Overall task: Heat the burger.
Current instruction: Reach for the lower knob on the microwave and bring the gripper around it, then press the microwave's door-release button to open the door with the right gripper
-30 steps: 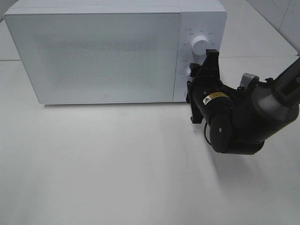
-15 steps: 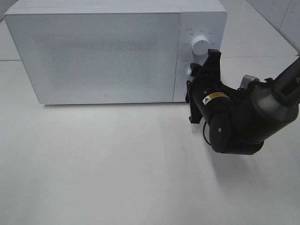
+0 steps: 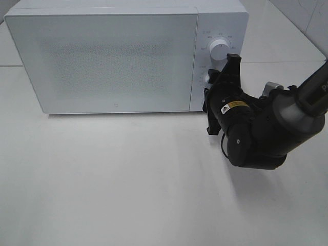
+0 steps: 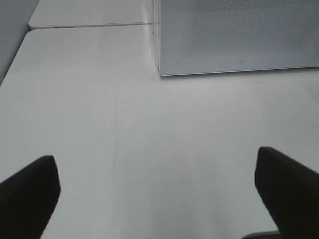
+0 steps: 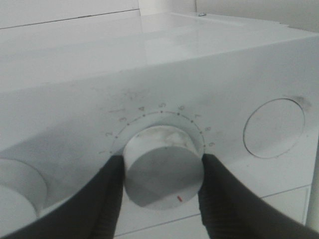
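Note:
The burger is hidden; no view shows it. A white microwave (image 3: 113, 56) stands at the back of the table with its door shut. My right gripper (image 3: 211, 82) is at the control panel, its two black fingers (image 5: 107, 199) closed on either side of the lower white knob (image 5: 162, 172), which has a small red mark on it. The upper knob (image 3: 219, 50) is free. My left gripper (image 4: 159, 199) is open and empty above bare table, in front of the microwave's left corner (image 4: 234, 35); the high view does not show it.
The white table (image 3: 128, 179) spreads in front of the microwave. A round flat button (image 5: 274, 127) sits beside the gripped knob on the panel. The right arm's bulky black wrist (image 3: 256, 133) hangs over the table's right side.
The right gripper has turned very slightly at the knob. Nothing else has moved.

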`<state>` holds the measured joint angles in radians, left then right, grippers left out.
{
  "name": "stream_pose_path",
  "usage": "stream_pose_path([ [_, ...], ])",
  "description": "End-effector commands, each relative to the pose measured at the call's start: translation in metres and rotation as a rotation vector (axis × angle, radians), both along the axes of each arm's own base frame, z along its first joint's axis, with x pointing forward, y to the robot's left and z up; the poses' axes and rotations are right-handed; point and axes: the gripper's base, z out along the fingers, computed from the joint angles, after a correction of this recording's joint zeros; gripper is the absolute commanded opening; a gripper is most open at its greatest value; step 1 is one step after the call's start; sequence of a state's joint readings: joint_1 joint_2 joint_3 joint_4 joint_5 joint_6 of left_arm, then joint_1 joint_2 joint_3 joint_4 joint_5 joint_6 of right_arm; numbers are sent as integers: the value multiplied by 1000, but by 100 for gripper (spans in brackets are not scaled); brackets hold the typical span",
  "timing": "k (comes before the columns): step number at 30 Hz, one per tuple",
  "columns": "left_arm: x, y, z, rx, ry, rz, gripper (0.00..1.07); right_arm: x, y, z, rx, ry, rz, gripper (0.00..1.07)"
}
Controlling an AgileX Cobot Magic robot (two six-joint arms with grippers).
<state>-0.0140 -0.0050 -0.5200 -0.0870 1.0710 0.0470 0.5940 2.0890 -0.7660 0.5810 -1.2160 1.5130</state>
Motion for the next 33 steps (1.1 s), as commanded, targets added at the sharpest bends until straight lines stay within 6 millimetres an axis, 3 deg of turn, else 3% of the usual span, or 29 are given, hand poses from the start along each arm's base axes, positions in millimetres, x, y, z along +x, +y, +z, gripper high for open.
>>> stream_pose_path([
  [1, 0, 0, -1, -2, -6, -2, 100, 9, 3, 27, -31, -226, -22, 41],
  [14, 0, 0, -1, -2, -6, -2, 100, 0, -3, 22, -113, -193, -37, 68],
  [21, 0, 0, -1, -2, -6, -2, 100, -11, 2, 27, -190, -195, 41, 68],
  [26, 0, 0, -1, -2, -6, -2, 100, -22, 6, 22, -293, -70, 172, 68],
  [33, 0, 0, -1, -2, -6, -2, 100, -39, 5, 38, -599, 58, 378, 68],
])
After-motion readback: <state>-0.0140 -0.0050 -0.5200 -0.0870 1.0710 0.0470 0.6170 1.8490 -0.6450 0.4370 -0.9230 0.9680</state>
